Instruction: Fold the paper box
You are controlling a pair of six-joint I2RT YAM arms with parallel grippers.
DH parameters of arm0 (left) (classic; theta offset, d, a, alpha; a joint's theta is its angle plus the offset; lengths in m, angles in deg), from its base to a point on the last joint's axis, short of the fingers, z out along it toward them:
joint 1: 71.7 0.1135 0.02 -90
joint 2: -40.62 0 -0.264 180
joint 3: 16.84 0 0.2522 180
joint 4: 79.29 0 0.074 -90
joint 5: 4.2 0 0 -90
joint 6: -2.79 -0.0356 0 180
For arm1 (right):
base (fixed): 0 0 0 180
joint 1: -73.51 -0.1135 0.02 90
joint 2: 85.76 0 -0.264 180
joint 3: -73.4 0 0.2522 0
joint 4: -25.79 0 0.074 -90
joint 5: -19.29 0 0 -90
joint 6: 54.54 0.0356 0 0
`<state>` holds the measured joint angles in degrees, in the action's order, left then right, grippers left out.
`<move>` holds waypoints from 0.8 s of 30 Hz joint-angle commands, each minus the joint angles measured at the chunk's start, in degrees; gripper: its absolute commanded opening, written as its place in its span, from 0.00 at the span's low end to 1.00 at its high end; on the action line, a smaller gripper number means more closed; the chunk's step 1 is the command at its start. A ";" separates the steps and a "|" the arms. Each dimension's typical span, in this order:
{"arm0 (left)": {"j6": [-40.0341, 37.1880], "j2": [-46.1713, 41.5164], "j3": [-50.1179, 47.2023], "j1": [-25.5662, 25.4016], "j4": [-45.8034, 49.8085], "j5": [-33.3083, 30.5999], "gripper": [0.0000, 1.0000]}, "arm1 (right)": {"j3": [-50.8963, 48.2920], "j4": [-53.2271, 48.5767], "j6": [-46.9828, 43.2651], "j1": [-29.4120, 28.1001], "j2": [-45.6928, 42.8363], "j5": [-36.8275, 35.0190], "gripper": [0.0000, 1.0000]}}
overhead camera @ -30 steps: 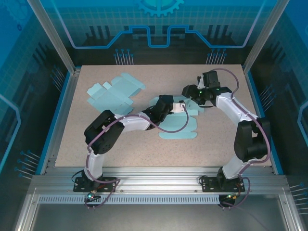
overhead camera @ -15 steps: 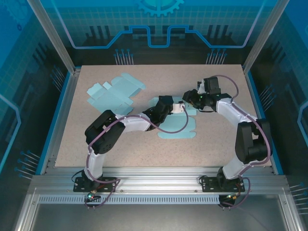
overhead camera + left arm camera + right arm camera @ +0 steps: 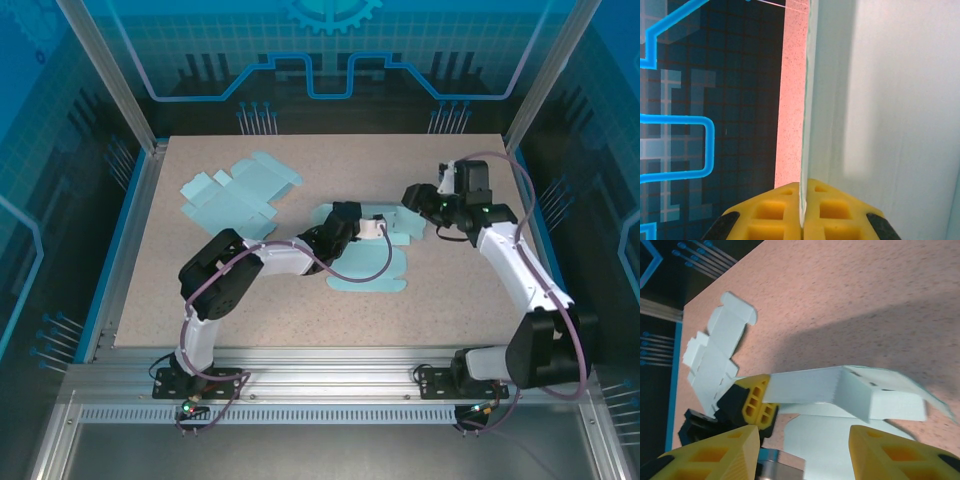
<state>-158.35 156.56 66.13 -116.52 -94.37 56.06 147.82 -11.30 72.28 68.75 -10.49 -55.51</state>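
Note:
The paper box is a pale blue die-cut sheet lying at the table's middle, with one flap raised. My left gripper is shut on that raised flap. In the left wrist view its yellow fingertips pinch the sheet's thin edge, and a pale panel spreads to the right. My right gripper stands open just right of the box, touching nothing. From the right wrist, the folded flap sits beyond the right gripper, held by the left fingers.
A second flat blue box blank lies at the table's back left, also seen as a blank from the right wrist. Blue rails edge the table, and bare speckled surface lies to the front and right.
My right arm has pulled back to the right, away from the raised flap. The left gripper keeps its hold in nearly the same place.

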 commanded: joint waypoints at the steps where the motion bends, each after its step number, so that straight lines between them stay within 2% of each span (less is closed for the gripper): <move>1: -0.93 0.70 -0.74 -0.45 -1.13 0.55 0.00 | -4.56 -3.55 -1.15 1.40 -2.37 -3.29 0.51; 7: 6.73 -1.78 1.22 0.20 5.82 2.62 0.00 | -14.47 1.49 1.04 2.21 -6.34 -2.35 0.46; 14: 9.15 -3.26 0.61 0.77 6.86 3.29 0.00 | -18.74 8.10 2.46 2.03 -2.91 0.98 0.26; 19: 10.12 -3.92 0.14 0.78 6.48 3.81 0.00 | -17.51 10.78 2.43 1.68 3.39 1.01 0.23; 24: 9.20 -5.01 -1.25 0.70 3.65 4.11 0.00 | -14.61 12.01 1.87 1.53 8.84 -0.97 0.25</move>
<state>-150.11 154.59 66.07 -116.06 -88.36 58.71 130.31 -1.69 74.42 70.20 -3.50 -55.60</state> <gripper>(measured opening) 0.071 0.244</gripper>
